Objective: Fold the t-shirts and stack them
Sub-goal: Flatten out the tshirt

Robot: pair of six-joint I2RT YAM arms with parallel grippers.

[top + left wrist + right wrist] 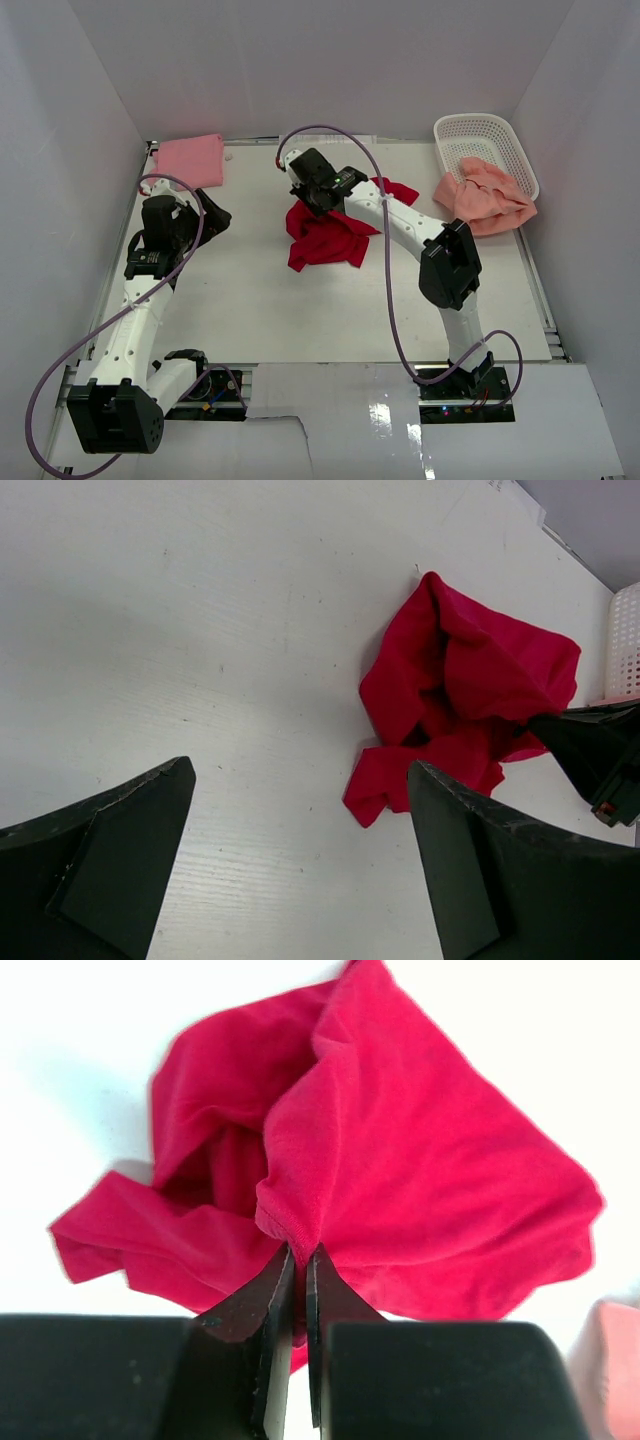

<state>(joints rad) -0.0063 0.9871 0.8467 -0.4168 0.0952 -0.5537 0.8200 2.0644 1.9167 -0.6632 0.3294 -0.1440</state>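
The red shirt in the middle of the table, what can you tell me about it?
The red shirt is bright crimson, made of what looks like soft knit cloth. It is crumpled into a loose heap with deep folds and is not folded yet. It lies on the white table near its middle. The right pincer is shut on a raised ridge of fabric near the heap's edge. Nothing else touches it.
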